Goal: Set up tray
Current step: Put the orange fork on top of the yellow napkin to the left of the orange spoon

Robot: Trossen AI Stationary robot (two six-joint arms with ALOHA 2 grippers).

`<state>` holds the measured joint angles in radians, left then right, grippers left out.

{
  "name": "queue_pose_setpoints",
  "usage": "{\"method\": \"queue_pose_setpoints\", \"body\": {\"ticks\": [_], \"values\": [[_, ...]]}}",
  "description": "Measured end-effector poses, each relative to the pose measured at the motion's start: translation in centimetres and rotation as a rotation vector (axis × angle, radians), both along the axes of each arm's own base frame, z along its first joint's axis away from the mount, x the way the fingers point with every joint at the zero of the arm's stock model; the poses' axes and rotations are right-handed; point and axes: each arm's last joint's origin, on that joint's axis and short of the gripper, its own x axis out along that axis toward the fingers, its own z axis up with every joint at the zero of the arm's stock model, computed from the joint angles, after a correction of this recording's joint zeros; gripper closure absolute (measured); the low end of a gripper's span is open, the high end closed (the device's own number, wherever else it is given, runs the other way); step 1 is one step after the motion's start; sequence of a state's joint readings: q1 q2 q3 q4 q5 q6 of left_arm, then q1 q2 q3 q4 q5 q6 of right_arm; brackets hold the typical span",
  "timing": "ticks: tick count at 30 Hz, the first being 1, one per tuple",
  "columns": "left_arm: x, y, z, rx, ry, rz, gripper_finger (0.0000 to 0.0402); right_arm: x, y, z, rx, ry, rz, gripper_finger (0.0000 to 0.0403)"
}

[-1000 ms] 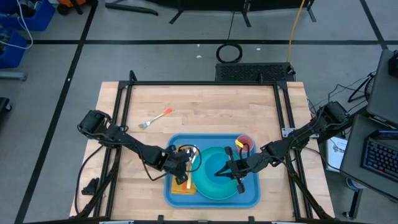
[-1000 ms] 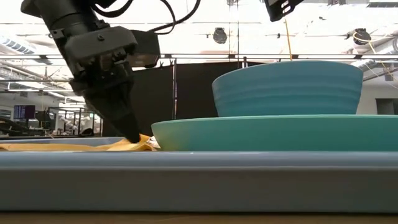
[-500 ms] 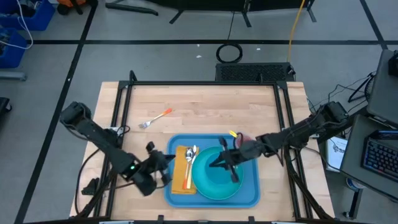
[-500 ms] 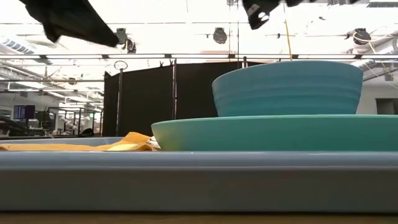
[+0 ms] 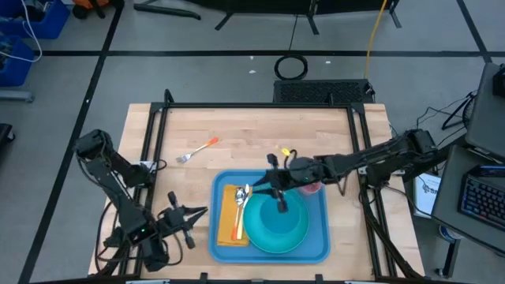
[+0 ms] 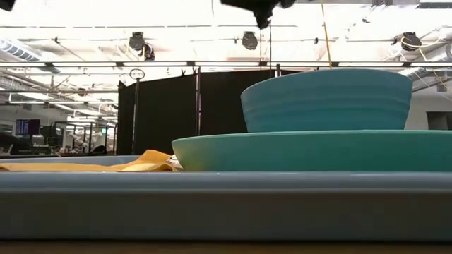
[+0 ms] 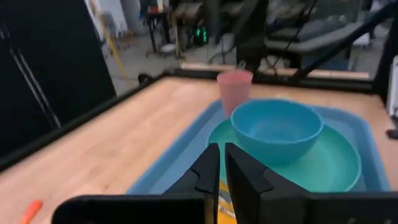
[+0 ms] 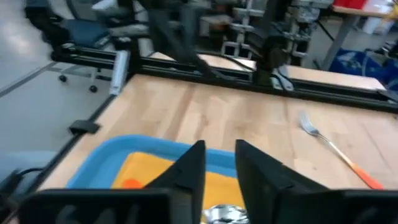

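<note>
I see the tray (image 5: pixel 319 246) loaded; the fork (image 5: pixel 197 149) remains on the table. Right gripper (image 8: pixel 219 163) slightly spread, empty; left gripper (image 7: pixel 222 165) nearly closed, empty.

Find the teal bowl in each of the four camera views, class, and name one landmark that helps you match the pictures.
High view: the teal bowl sits on the teal plate, lower centre, inside the tray.
Low view: bowl right of centre, on the plate.
Left wrist view: bowl right of centre, before the pink cup.
Right wrist view: not in it.
Shared landmark: the tray's blue rim.
</note>
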<state>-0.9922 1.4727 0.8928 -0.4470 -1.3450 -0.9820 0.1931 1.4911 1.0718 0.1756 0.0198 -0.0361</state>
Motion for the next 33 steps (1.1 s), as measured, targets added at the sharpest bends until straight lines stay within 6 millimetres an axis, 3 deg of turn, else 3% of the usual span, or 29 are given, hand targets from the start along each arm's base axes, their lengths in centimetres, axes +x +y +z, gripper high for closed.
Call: {"method": "queue_pose_setpoints", "body": {"ticks": [7, 17, 24, 33], "values": [[-2.1, -0.7, 0.0, 0.056, -0.077, -0.018, 0.0385, 3.9, -3.1, -0.5, 0.081, 0.056, 0.037, 0.0268], [-2.8, -0.6, -0.2, -0.017, -0.134, -0.008, 0.0391, 9.2, -7.7, 1.9, 0.034, 0.209, 0.052, 0.0275], [-2.2, -0.4, -0.2, -0.111, -0.124, 0.006, 0.0384, 11.2, -8.8, 0.8, -0.152, 0.325, 0.115, 0.0277], [-4.4, -1.8, 0.3, -0.08, -0.239, -0.05, 0.0389, 13.4, -12.5, 0.5, -0.178, 0.445, 0.085, 0.0277]]}}
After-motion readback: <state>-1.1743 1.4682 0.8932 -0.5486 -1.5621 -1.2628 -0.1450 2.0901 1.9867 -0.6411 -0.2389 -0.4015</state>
